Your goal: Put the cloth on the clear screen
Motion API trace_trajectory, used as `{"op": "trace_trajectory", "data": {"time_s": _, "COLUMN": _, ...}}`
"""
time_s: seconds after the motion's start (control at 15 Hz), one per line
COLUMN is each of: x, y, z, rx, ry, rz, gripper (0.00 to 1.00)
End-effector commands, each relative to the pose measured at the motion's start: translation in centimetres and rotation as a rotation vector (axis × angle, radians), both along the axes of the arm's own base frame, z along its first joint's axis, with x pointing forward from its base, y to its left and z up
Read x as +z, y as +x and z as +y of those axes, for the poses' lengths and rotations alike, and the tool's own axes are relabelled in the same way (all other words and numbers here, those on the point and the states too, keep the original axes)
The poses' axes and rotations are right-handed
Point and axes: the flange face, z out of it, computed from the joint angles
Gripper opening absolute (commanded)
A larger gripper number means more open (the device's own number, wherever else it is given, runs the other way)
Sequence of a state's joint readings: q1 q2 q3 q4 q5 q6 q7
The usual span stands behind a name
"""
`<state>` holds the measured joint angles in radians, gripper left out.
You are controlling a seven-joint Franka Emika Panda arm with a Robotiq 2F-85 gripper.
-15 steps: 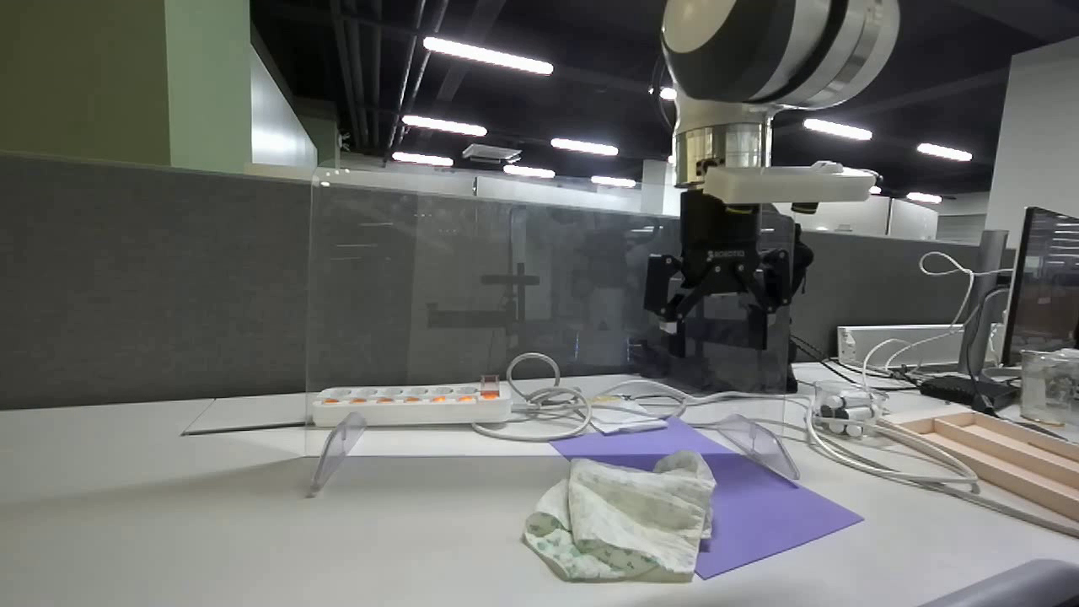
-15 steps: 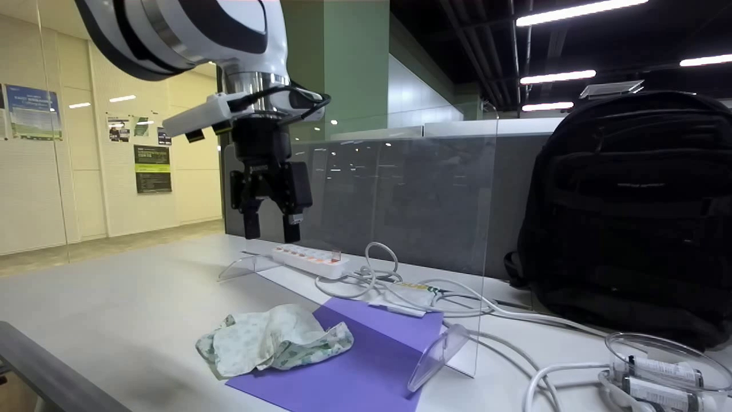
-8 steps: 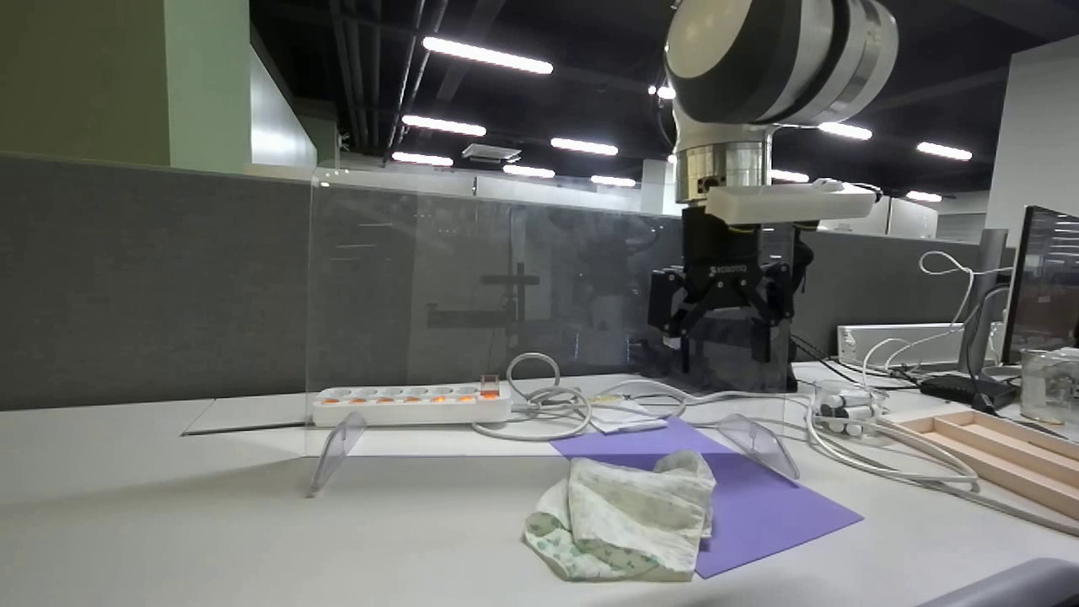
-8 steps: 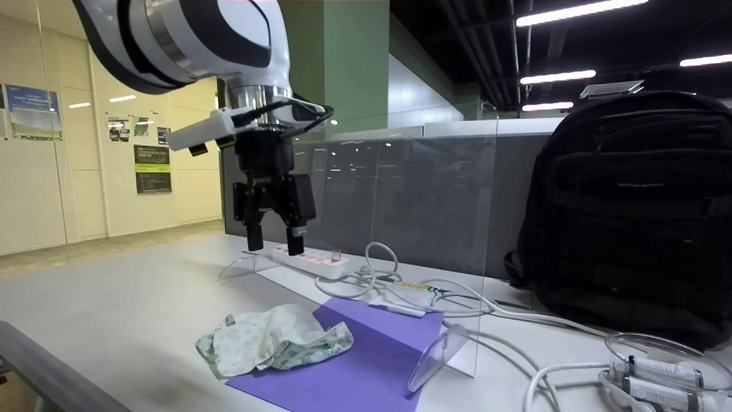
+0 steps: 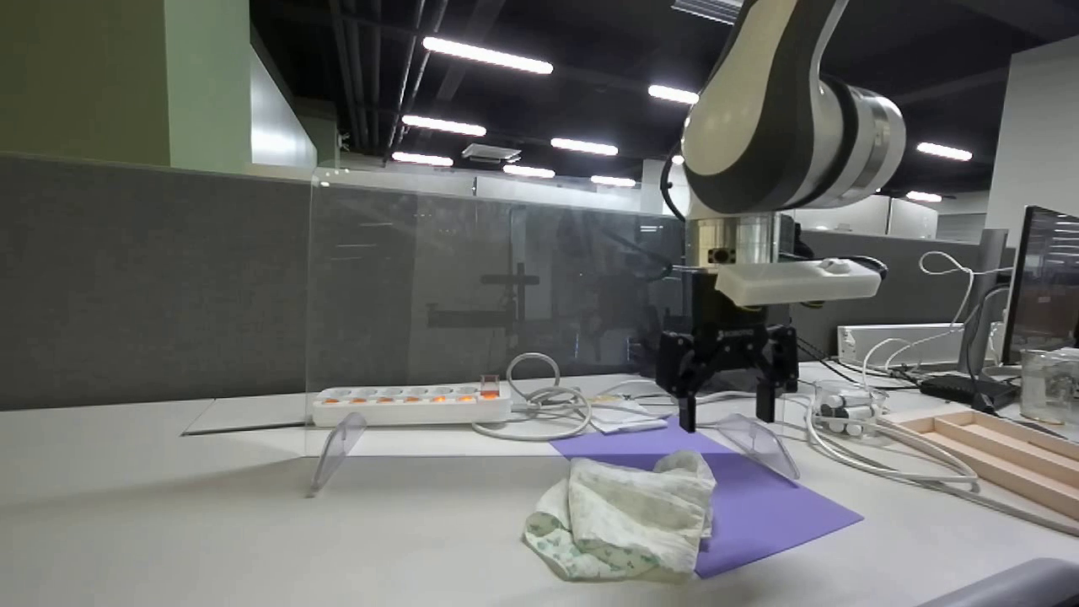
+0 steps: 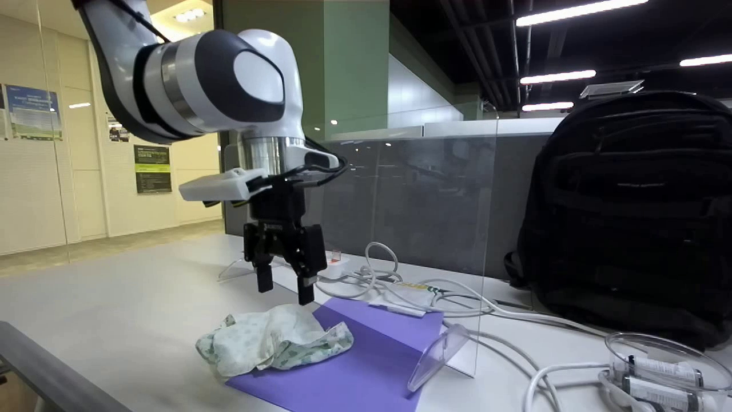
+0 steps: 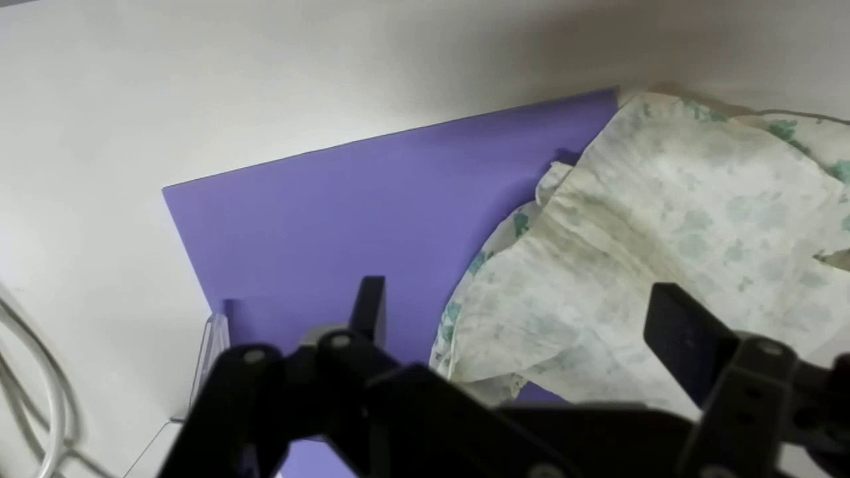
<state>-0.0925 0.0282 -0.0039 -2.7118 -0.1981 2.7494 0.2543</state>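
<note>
Cloth [image 7: 637,265] sits crumpled below the gripper [image 7: 519,302] and off to one side of it, picture right in the wrist view; its edge falls between the fingertips there, one finger [image 7: 366,309] showing against the purple sheet [image 7: 358,226], the opposite one against cloth; in an exterior view the cloth [image 5: 632,518] is lower than the gripper and to picture left; so next move likely wants a sideways shift toward the middle of it, then down; no clean long axis, just a heap with a crease running diagonally in the wrist view, so I'd guess wrist angle matters less than centring; only one arm [image 6: 240,77], so nothing to choose there; cloth rests partly on the purple sheet, partly on the table [image 5: 169,523], near the lower edge of the clear screen [image 5: 472,295] but not on it; can't tell whether the two touch; jaws stand well apart, nothing held, tips above the cloth in both exterior views with no contact I can see; reads to me as pre-grasp, with lift and placing all to come; going down at the present offset could nip only the rim of the cloth, or push a fingertip into the sheet; a deeper bite over the middle looks safer.
</note>
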Motion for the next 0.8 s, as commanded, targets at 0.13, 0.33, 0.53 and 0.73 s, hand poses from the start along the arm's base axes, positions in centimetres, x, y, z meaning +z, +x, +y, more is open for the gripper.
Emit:
{"op": "trace_trajectory", "data": {"time_s": 0.13, "x": -3.3, "y": 0.3, "z": 0.7, "rx": 0.048, "ry": -0.004, "rz": 0.010, "gripper": 1.00}}
{"op": "trace_trajectory", "data": {"time_s": 0.33, "x": -4.2, "y": 0.5, "z": 1.9, "rx": 0.088, "ry": -0.005, "rz": 0.010, "gripper": 1.00}}
{"op": "trace_trajectory", "data": {"time_s": 0.53, "x": -5.0, "y": 1.2, "z": 2.9, "rx": 0.118, "ry": -0.011, "rz": 0.021, "gripper": 1.00}}
{"op": "trace_trajectory", "data": {"time_s": 0.73, "x": -5.5, "y": 2.5, "z": 3.3, "rx": 0.146, "ry": -0.026, "rz": 0.017, "gripper": 1.00}}
